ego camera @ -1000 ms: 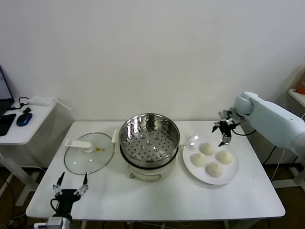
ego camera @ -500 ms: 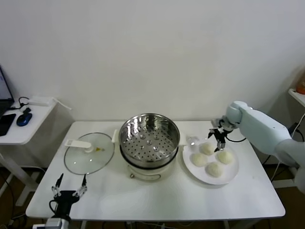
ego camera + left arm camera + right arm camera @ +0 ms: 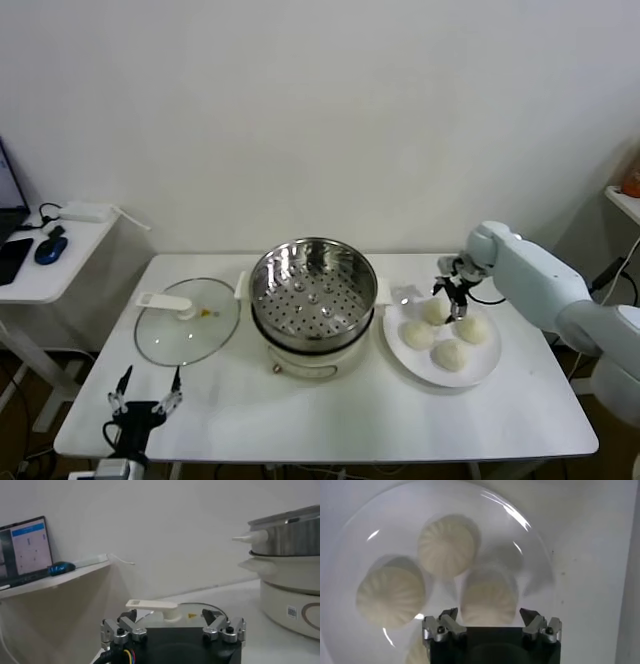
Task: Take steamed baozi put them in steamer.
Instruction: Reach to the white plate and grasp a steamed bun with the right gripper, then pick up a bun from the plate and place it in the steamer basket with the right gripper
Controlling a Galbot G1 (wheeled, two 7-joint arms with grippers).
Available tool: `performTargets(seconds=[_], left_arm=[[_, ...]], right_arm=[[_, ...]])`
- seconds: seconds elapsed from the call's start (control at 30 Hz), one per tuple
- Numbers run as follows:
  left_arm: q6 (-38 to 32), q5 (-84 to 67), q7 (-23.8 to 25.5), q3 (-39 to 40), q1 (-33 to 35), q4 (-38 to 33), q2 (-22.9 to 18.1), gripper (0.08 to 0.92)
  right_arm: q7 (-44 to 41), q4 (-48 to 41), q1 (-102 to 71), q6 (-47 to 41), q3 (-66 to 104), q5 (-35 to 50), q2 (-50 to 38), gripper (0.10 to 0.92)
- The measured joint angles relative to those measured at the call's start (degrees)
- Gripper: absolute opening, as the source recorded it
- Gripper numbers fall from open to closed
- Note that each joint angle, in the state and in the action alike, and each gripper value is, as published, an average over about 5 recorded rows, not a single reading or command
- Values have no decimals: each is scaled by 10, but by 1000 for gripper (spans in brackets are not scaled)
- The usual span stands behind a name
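- White table [image 3: 330, 415], rectangular, set against a white wall.
- Glass lid [image 3: 187, 320] with white handle, flat on the left part.
- Steel steamer [image 3: 313, 305] on a white base, at the middle, just right of the lid.
- White plate [image 3: 479, 367] on the right part, close beside the steamer, carrying four buns [image 3: 450, 354].

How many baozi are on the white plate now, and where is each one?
4 baozi, all on the plate: far one under the open right gripper, right one, left one, near one. None in the steamer.
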Motion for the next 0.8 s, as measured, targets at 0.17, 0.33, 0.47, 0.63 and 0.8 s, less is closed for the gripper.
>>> performTargets(seconds=[0.17,0.33,0.47,0.63,0.8], left_arm=[[0,0,-1,0,2,1,0,823],[0,0,-1,-1,2,1,0,823],[-1,-1,-1,-1,3,1,-1,823],[-1,-1,-1,-1,4,1,-1,823],[-2,-1,-1,-1,5,2,-2,823]], right_arm=[[0,-8,-4,2,8,-4,5,732],[0,-12,-6,4,12,-7,6,641],[0,-13,-8,4,17,-8,6,633],[1,-9,-7,6,19,-8,1,630],[0,6,0,10,13,-5,-8,633]])
